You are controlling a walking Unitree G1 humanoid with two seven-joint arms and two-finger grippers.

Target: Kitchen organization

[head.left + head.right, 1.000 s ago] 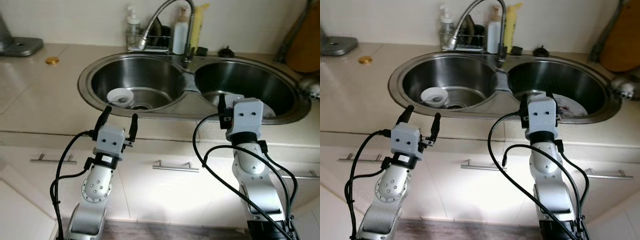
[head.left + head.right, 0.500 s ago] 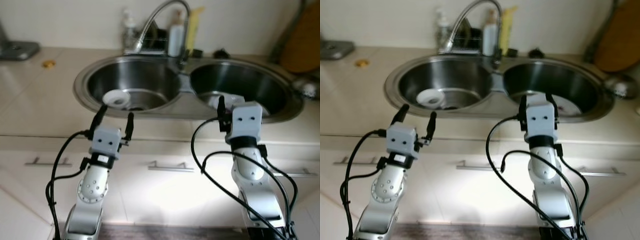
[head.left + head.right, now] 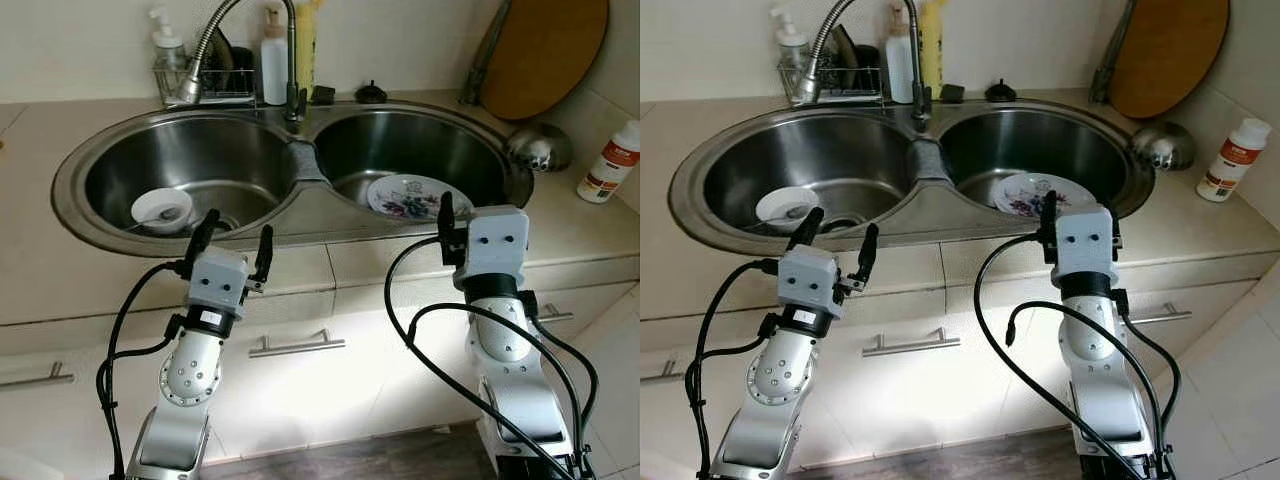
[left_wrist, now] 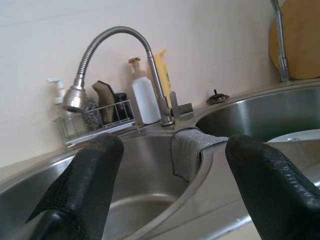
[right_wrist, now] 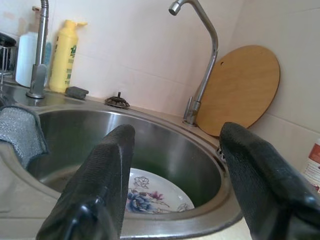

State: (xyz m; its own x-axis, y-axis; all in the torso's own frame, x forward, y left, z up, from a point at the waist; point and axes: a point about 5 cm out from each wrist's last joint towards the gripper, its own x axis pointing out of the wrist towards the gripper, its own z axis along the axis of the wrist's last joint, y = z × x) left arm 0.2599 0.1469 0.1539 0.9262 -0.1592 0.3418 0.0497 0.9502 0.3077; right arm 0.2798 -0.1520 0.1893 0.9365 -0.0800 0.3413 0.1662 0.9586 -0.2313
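A steel double sink (image 3: 300, 210) is set in the beige counter before me. A small white bowl (image 3: 162, 207) with a spoon lies in the left basin. In the right basin lies a flowered plate (image 3: 415, 195), which the right wrist view shows as the plate (image 5: 152, 196). A grey cloth (image 3: 300, 165) hangs over the divider between the basins. My left gripper (image 3: 238, 228) is open and empty over the sink's front rim, near the left basin. The right gripper (image 3: 1076, 205) is open and empty at the front rim, just short of the plate.
A curved tap (image 3: 215, 40), a wire rack (image 3: 205, 85) and soap bottles (image 3: 275, 60) stand behind the sink. At the back right a round wooden board (image 3: 545, 50) leans on the wall, beside a metal bowl (image 3: 538, 147) and a white bottle (image 3: 607, 162). Cupboard handles (image 3: 297, 345) are below.
The whole view has swung to the right, bringing the white bottle into sight. Both arms keep the same pose, grippers open as before.
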